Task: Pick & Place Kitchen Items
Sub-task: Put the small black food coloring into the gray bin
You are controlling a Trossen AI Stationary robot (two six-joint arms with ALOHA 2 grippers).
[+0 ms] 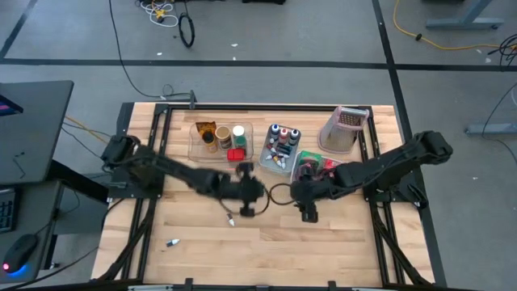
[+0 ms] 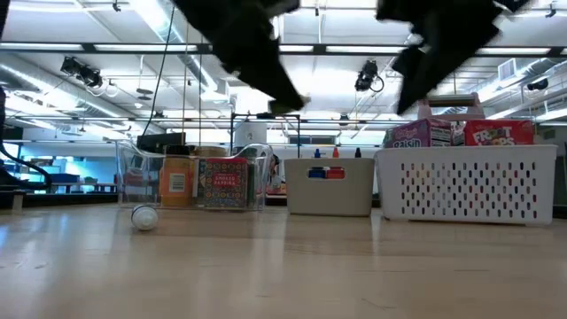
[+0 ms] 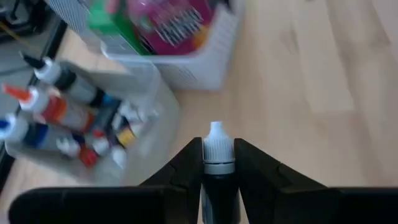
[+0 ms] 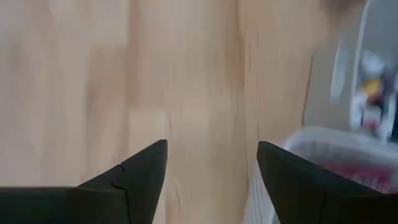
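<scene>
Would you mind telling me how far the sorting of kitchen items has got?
Most items already sit in the clear bin, grey bin and white bin. The left pincer grips a white-capped bottle; the right pincer is open. Two small items remain on the table.

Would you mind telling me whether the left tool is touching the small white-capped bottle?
Touching. The left wrist view shows the left tool with both fingers pressed against the sides of the small white-capped bottle, no gap on either side.
</scene>
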